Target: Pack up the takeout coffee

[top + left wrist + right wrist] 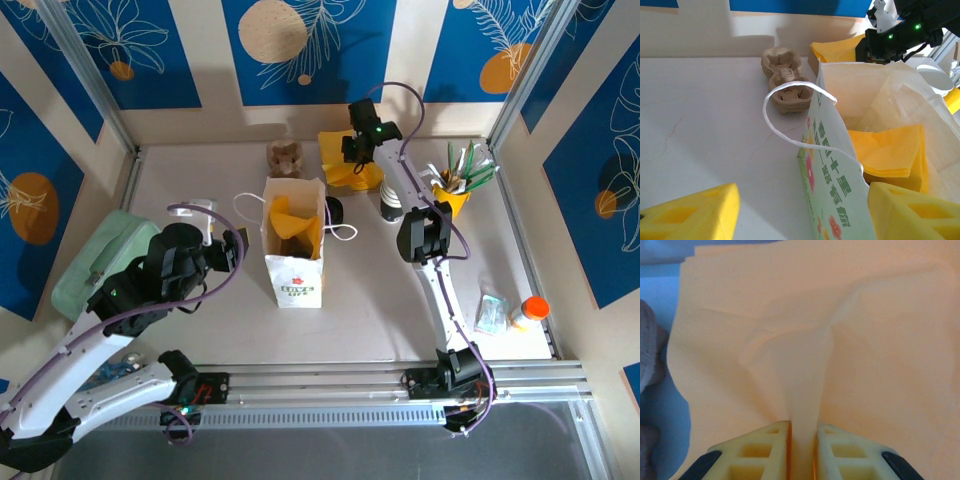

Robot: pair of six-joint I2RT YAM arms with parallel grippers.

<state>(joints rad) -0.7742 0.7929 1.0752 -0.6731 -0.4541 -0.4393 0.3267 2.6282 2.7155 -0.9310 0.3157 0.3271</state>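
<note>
- Right gripper [802, 429] is pinched together on a fold of yellow napkin [840, 315] by the table's [200, 170] far edge.
- Takeout coffee [391, 205] stands upright just nearward of it, closest to this arm.
- Left gripper [236, 250]: jaws apart, farther off.

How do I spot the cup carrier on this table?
Find the white paper bag standing mid-table and look past it to the back wall. The brown pulp cup carrier sits there, left of the yellow napkins. It's the only lumpy brown moulded thing; the napkins are flat.
</note>
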